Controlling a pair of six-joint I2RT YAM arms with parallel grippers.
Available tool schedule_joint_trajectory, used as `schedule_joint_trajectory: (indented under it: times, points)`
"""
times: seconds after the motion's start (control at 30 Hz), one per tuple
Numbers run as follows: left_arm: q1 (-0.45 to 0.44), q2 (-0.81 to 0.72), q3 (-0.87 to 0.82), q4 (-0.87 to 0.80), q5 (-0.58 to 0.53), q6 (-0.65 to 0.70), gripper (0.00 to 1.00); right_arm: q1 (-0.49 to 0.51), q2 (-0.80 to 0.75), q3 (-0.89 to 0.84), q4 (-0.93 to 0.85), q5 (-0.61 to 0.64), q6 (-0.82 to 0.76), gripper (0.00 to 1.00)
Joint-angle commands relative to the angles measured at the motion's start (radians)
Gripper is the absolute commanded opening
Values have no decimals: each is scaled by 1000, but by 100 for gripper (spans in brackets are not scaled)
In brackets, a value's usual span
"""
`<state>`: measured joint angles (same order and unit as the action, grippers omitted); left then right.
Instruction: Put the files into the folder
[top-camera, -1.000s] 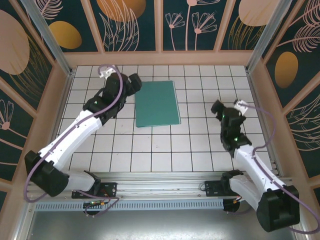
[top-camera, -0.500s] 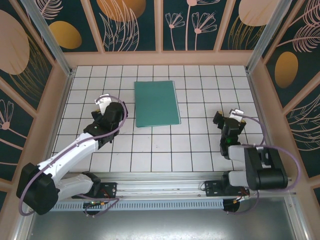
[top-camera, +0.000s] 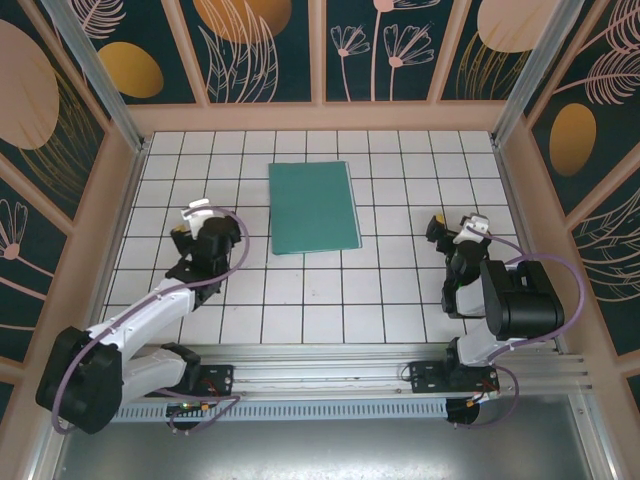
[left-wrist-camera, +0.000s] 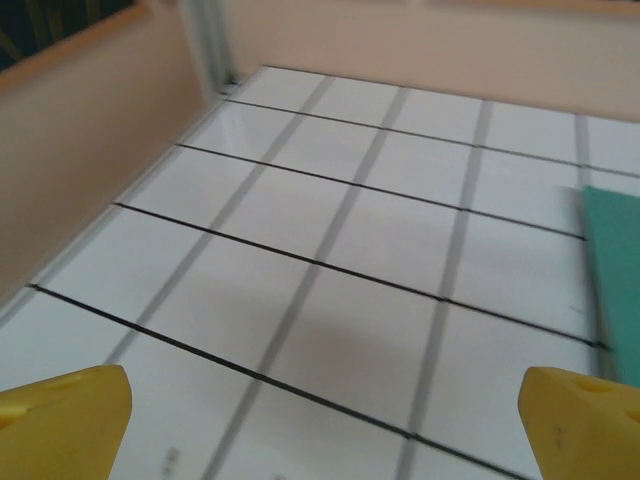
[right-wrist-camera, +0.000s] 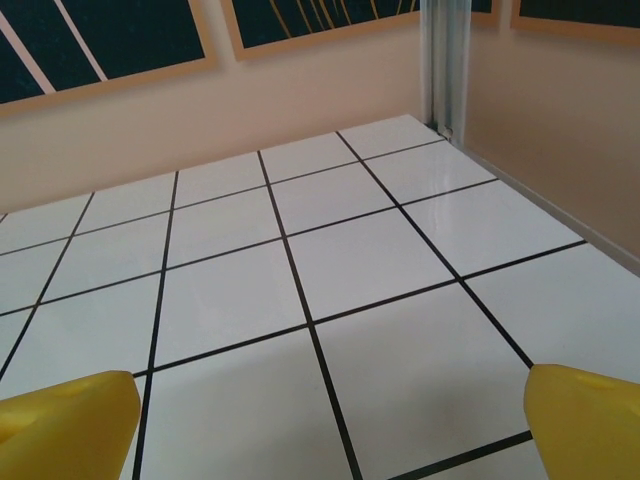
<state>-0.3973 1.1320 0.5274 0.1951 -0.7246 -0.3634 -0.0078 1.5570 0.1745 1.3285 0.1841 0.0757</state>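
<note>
My left end effector (left-wrist-camera: 323, 405) and right end effector (right-wrist-camera: 330, 405) gape empty; the folder (top-camera: 313, 207) lies flat on the table (top-camera: 400, 290).

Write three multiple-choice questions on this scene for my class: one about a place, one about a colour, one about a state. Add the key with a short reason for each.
1. Where does the folder lie on the tiled table?
A. Flat on the tiles between the two arms, toward the far side
B. Hanging over the near edge
C. Leaning against the right wall

2. What colour is the folder?
A. Red
B. Teal-green
C. White

3. How do the left claw and the right claw stand?
A. Both shut on the folder
B. One open, one shut
C. Both open and empty

Key:
1 A: the top view shows it lying flat, apart from both claws.
2 B: its plain teal-green face is clear from above.
3 C: in each wrist view the jaws stand wide apart with bare tiles between them.
</note>
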Motion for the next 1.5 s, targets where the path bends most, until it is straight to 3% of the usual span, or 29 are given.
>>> schedule_joint_trajectory:
  times: [0.0, 0.17, 0.3, 0.57, 0.67, 0.73, 0.77, 0.83, 0.93, 1.47]
  points:
    - [128, 35, -37, 256, 64, 114, 99, -1, 8, 10, 61, -11, -23, 99]
    - [219, 227, -106, 592, 166, 233, 99, -1, 7, 11, 61, -12, -24, 99]
    - [259, 345, -108, 694, 209, 259, 99, -1, 8, 11, 60, -13, -26, 99]
    - [322, 365, -190, 893, 351, 282, 99, -1, 8, 11, 61, -14, -25, 99]
    - [322, 344, -317, 1103, 350, 275, 99, -1, 8, 11, 61, -14, -24, 99]
    - [322, 412, -408, 1361, 344, 282, 99, -1, 8, 11, 59, -14, -24, 99]
    - [323, 412, -416, 1358, 346, 283, 99, -1, 7, 13, 58, -14, -25, 99]
    - [324, 379, -340, 1172, 358, 275, 99, 0, 8, 12, 60, -14, -26, 99]
    - [366, 387, -303, 1096, 412, 241, 99, 0, 8, 13, 59, -14, -27, 99]
    - [367, 386, -312, 1116, 410, 247, 99, 5, 9, 20, 45, -20, -34, 99]
